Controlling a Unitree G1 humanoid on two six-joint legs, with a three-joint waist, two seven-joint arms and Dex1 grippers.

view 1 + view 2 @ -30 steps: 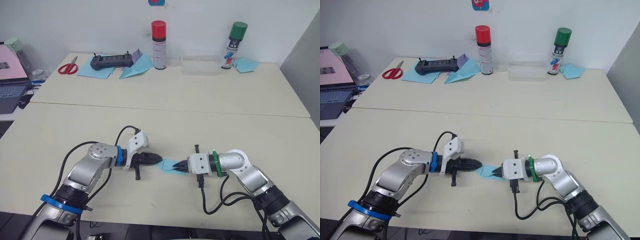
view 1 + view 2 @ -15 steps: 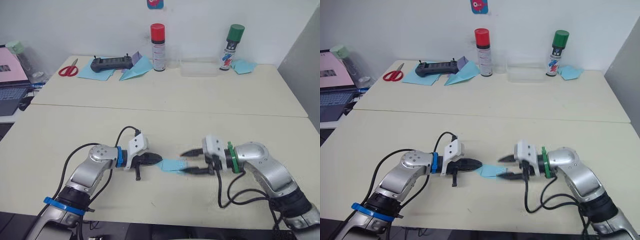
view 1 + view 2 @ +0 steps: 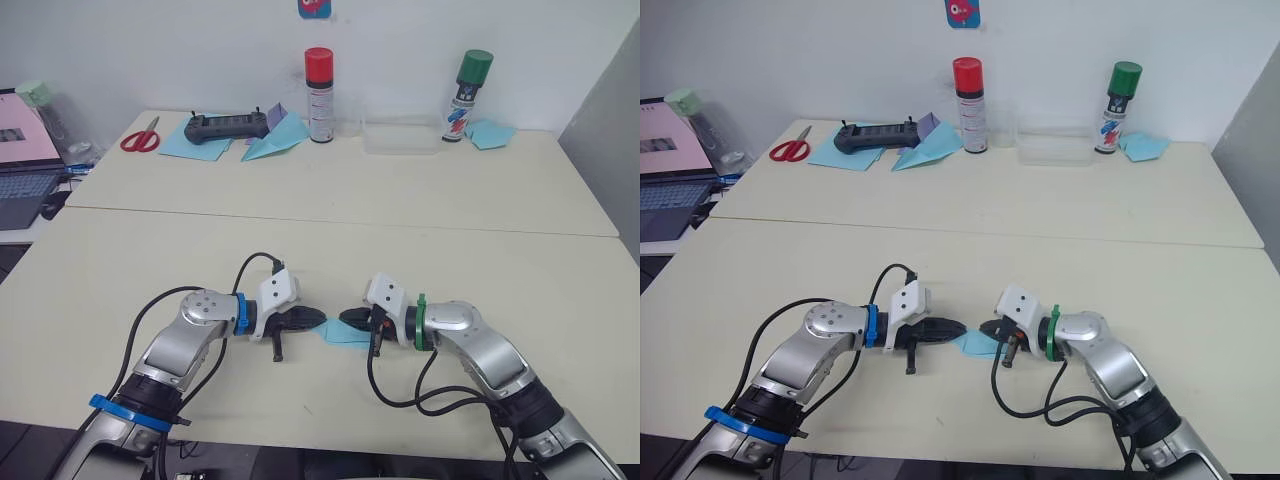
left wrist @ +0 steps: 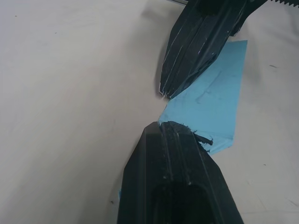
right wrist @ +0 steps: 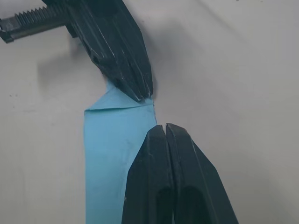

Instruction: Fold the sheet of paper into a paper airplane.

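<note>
The sheet of paper (image 3: 346, 337) is a small, narrow light-blue strip lying flat on the near table between my two grippers. My left gripper (image 3: 318, 320) is shut on its left end, where a corner is folded and crumpled (image 4: 202, 138). My right gripper (image 3: 346, 322) is shut, its tips (image 5: 164, 127) resting at the long edge of the paper (image 5: 110, 140), a finger-width from the left gripper's tips. The two grippers point at each other, almost tip to tip. I cannot tell whether the right fingers pinch the paper or just press on it.
On the far table stand a red-capped spray can (image 3: 318, 80), a green-capped can (image 3: 467, 82) and a clear box (image 3: 402, 133). A black controller (image 3: 224, 125), scissors (image 3: 139, 135), a wider blue paper plane (image 3: 276, 141) and a blue scrap (image 3: 490, 133) lie there. A laptop (image 3: 20, 180) sits far left.
Half a second ago my right gripper stood open, drawn back to the right of the paper. It has since shut and moved left to the left gripper's tips. The left gripper kept its hold.
</note>
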